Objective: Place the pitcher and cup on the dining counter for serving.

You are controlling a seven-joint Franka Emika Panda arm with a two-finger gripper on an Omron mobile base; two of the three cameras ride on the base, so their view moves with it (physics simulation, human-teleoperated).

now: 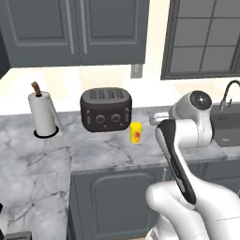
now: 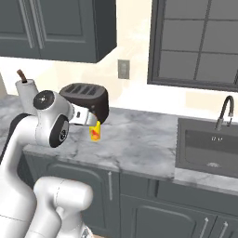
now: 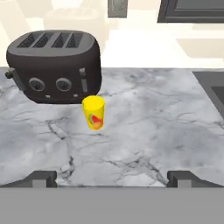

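Jaws stood wide apart, empty, aimed at the cup (image 3: 93,113) – upright on the table (image 3: 144,131) just before the toaster (image 3: 52,63). Step looked like approach; next: advance, straddle, close.

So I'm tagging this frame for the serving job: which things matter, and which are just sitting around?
For the job:
cup, yellow, on the counter in front of the toaster
gripper, open, short of the cup

Just lying about:
toaster
paper towel roll
sink
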